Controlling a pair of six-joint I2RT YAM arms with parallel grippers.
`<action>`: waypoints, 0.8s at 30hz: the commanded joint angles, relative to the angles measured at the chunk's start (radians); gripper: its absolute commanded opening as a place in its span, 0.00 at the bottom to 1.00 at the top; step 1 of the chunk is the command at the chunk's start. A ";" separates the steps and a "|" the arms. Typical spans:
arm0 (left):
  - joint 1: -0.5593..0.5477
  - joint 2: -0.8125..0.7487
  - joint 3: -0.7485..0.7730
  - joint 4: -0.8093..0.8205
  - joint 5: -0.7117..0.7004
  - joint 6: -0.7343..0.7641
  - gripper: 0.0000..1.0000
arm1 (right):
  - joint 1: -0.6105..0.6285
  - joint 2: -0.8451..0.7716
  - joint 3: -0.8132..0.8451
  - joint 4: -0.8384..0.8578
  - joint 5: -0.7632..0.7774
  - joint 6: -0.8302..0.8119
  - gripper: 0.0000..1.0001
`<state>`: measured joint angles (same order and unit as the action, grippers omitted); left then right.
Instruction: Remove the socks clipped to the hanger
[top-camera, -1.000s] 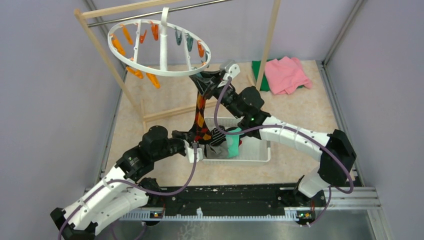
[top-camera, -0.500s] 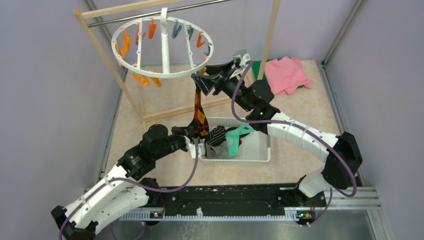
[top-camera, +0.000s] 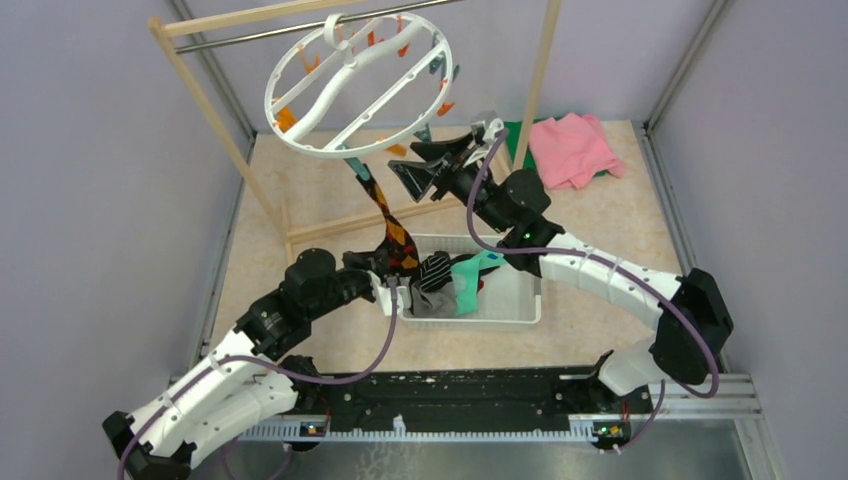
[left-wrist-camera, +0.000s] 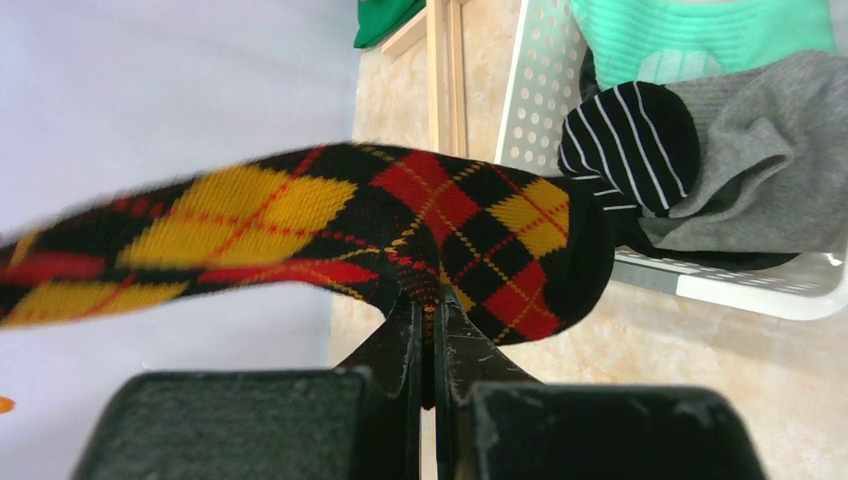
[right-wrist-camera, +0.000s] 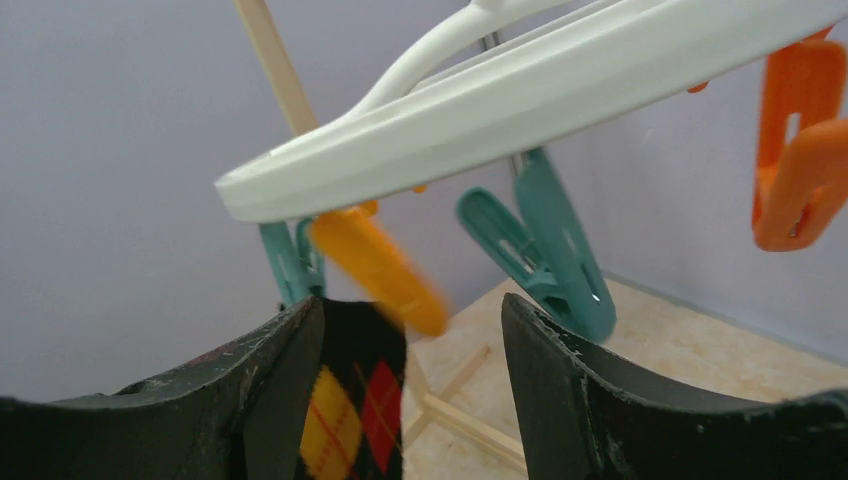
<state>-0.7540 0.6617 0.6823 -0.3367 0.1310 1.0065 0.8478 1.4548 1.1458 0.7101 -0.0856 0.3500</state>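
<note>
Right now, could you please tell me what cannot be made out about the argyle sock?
Top external: the left jaws cover the gripped part of the argyle sock.
Right wrist: a blurred orange clip hides whether the teal clip above it grips it.
Left wrist: the sock's far end is blurred, cut off by the left edge.

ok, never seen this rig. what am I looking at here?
Two robot arms bolted at the near edge of a table. One camera looks down from above; one sits on each wrist, looking past its jaws. A white ring hanger hangs tilted from a rack; a white basket holds striped, teal and grey socks; a pink cloth lies at the back. The left arm has its jaws shut on the lower end of an argyle sock, whose top hangs from a teal clip. The right arm has its jaws open, empty, near the clips.
</note>
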 joint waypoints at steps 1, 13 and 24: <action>-0.005 -0.011 -0.034 0.088 -0.021 0.069 0.00 | 0.010 -0.067 -0.004 -0.011 0.043 -0.057 0.65; -0.032 -0.066 -0.002 0.034 0.089 0.075 0.00 | 0.009 -0.164 -0.141 -0.134 -0.273 -0.086 0.80; -0.032 -0.056 0.047 0.057 0.070 0.066 0.00 | 0.009 -0.034 -0.119 -0.051 -0.407 0.031 0.69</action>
<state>-0.7807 0.5934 0.6594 -0.3176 0.1822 1.0943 0.8551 1.3991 0.9867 0.5941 -0.4370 0.3397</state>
